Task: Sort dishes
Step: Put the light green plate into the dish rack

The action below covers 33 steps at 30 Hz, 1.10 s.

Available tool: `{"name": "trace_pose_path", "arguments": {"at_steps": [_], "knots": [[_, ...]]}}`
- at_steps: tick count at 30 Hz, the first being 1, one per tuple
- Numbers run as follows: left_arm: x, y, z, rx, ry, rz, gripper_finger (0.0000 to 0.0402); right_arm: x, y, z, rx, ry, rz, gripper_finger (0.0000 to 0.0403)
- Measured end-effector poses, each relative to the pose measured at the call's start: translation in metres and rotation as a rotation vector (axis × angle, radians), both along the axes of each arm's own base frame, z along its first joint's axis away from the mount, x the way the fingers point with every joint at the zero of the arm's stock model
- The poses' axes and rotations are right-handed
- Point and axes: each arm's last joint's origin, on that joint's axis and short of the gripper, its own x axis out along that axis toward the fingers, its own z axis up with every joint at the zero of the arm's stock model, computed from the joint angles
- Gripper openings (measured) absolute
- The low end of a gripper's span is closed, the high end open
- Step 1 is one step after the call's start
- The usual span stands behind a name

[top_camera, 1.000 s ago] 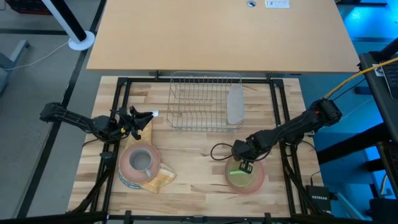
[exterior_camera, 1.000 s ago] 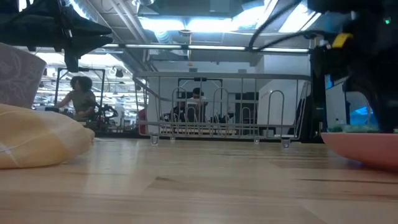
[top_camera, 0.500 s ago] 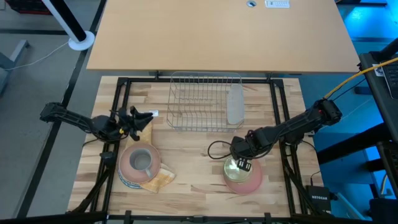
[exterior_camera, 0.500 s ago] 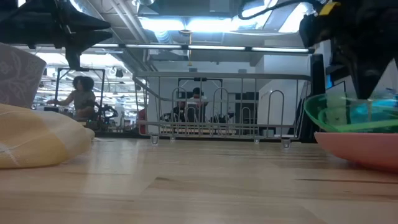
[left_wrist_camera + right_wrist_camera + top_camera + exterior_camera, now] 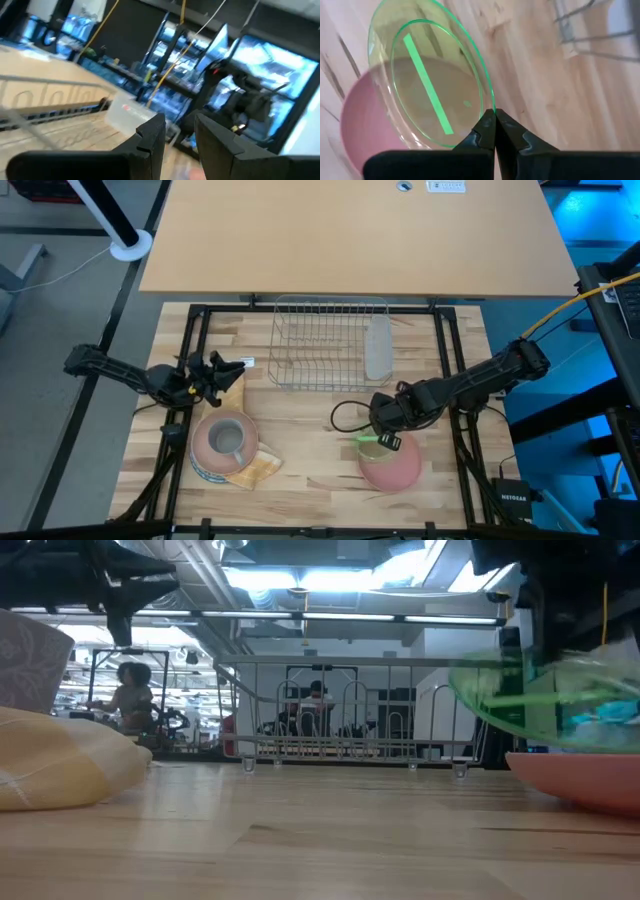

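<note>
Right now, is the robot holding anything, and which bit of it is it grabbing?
Yes. The right gripper pinches a clear green plate by its rim, lifted above the pink plate. The left gripper holds nothing.

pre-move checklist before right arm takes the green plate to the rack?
1. Grip: right hand shut on the clear green plate at its rim. ok.
2. Lift: plate tilted, raised off the pink plate. ok.
3. Grip security: thin edge pinch only. cannot tell.
4. Rack: wire slots look free on its left part; a pale utensil bin sits at the right end. ok.
5. Left hand parked by the mug stack, off the path. ok.
</note>
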Motion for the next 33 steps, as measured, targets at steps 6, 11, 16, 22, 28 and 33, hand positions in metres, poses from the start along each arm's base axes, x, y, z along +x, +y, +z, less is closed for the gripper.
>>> {"name": "trace_pose_path", "arguments": {"at_steps": [6,11,16,22,28,33], "knots": [[0.009,-0.005,0.021,0.083,-0.019,-0.083,0.0098,0.008,-0.001,0.022,-0.038,-0.089,-0.002,0.0004],[0.030,-0.014,0.049,0.294,0.040,-0.131,0.0098,0.017,-0.013,0.043,-0.055,-0.166,-0.026,0.0004],[0.058,-0.029,0.080,0.595,0.053,-0.234,0.0098,0.027,-0.034,0.065,-0.084,-0.244,-0.076,0.0004],[0.084,-0.045,0.098,0.730,0.061,-0.275,0.0098,0.033,-0.055,0.091,-0.100,-0.329,-0.102,0.0004],[0.107,-0.053,0.099,0.821,0.119,-0.257,0.0098,0.035,-0.072,0.114,-0.037,-0.389,-0.097,0.0004],[0.127,-0.058,0.095,0.907,0.229,-0.196,0.0098,0.036,-0.087,0.127,0.019,-0.430,-0.131,0.0004]]}}
